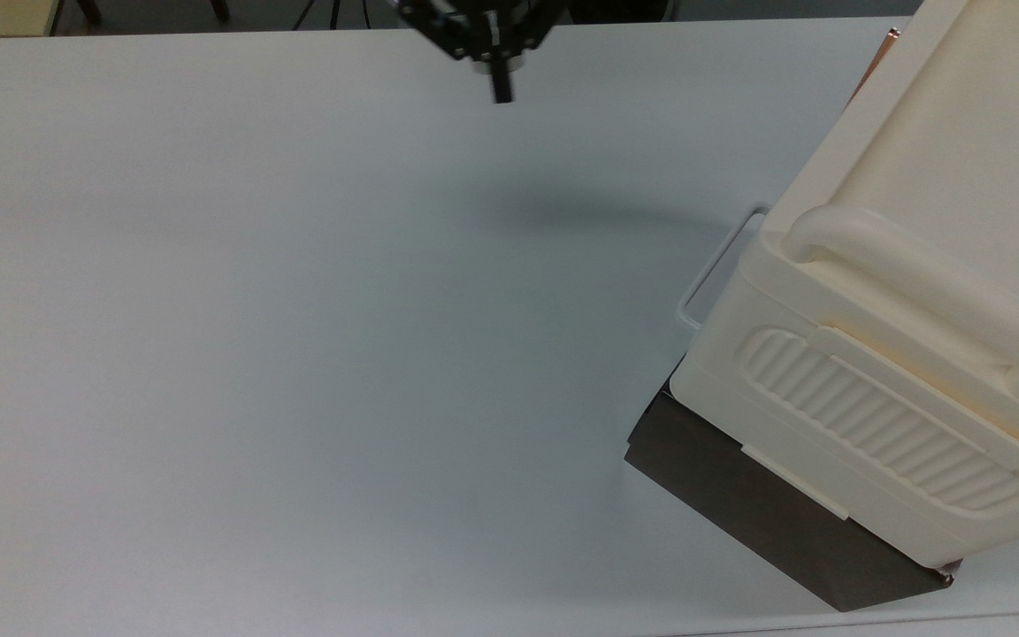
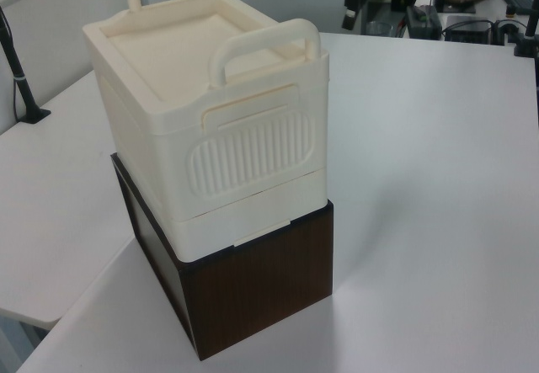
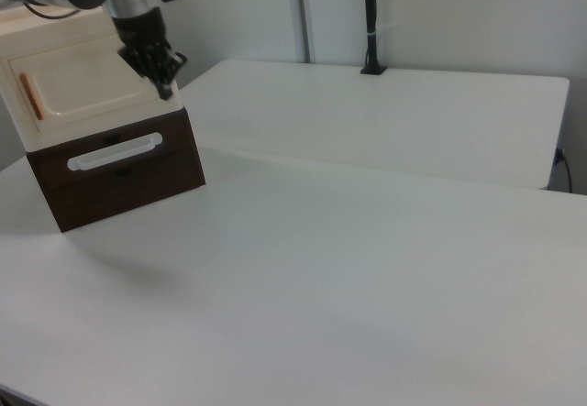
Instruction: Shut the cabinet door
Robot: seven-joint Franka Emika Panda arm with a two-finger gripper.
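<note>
Cabinet door point(image 3: 78, 90): a flat cream plastic panel with a recessed rounded field, lying flush in the front face of the cream cabinet point(image 2: 210, 129) in the right view. Its small orange handle point(image 3: 31, 95) sits at the 9 o'clock end of the panel. No gap shows around the panel; judged closed, task effectively complete.

Handling, by judgement: the door is light, stiff and smooth-faced, so likely slippery under flat contact. It swings on a hinge at the end opposite the handle. The handle end is the place to push or take hold, since leverage is greatest there. The bar is thin; pinch it gently.

Gripper point(image 1: 501, 88): at 12 o'clock in the top view, above the bare surface point(image 1: 297, 354), well apart from the cabinet and holding nothing. Its fingers are together.

Edges and room: the cabinet stands on a dark brown box point(image 2: 253, 297) with a white drawer pull point(image 3: 115, 150). The stack is at 3 to 4 o'clock in the top view, near the surface's edge. Open room lies from 6 through 12 o'clock.
</note>
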